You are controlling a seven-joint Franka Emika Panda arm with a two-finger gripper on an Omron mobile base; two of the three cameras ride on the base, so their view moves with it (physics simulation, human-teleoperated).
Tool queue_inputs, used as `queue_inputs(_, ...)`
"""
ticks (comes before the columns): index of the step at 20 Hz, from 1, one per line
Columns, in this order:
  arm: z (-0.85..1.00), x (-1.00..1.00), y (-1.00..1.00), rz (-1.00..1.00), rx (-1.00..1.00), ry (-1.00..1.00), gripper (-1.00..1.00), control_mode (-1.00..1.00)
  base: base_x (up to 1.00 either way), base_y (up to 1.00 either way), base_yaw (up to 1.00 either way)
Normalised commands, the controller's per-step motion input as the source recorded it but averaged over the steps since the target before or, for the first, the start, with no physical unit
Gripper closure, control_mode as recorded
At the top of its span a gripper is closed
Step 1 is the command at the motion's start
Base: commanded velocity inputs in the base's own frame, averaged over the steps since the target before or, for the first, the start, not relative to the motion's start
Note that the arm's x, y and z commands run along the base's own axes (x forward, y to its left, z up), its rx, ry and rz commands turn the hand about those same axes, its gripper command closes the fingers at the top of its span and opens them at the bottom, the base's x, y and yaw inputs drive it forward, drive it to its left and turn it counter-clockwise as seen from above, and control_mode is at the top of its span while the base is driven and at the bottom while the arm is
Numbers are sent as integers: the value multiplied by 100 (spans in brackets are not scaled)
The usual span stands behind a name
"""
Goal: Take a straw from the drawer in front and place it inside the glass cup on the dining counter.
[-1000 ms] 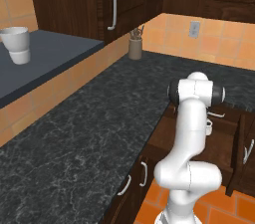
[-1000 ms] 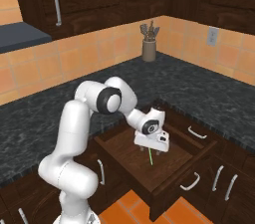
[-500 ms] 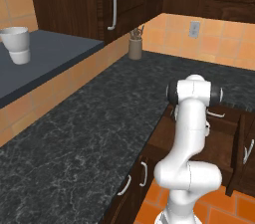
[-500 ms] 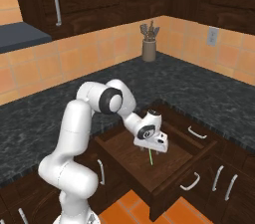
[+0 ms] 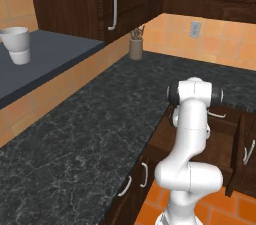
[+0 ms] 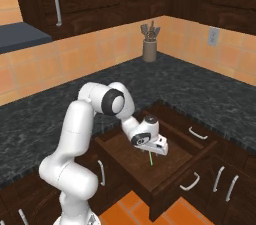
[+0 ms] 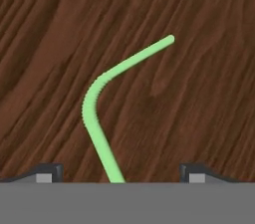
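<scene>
Pincer hangs wide over one green straw on the floor of one open drawer

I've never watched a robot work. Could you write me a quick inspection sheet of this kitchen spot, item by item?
Surface: black speckled worktop.
Job's things: green straw lying on the floor of the pulled-out drawer.
Clutter: utensil holder in the corner; white cup on a grey ledge.
Grippers: gripper low in the drawer, fingers either side of the straw, open.
Cables: nothing seen.
Surroundings: dark cabinets, orange tiles, wall socket.
</scene>
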Motion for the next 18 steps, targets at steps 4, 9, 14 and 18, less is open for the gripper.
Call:
queue_inputs(4, -31, 0, 0, -2, -9, -7, -100, -100, 0, 0, 0)
queue_inputs(9, -41, 0, 2, 0, -14, 0, 100, -100, 0, 0, 0)
queue_inputs(14, -34, 0, 0, 0, -11, 0, 100, -100, 0, 0, 0)
queue_inputs(18, -20, 0, 0, 0, -5, 0, 100, -100, 0, 0, 0)
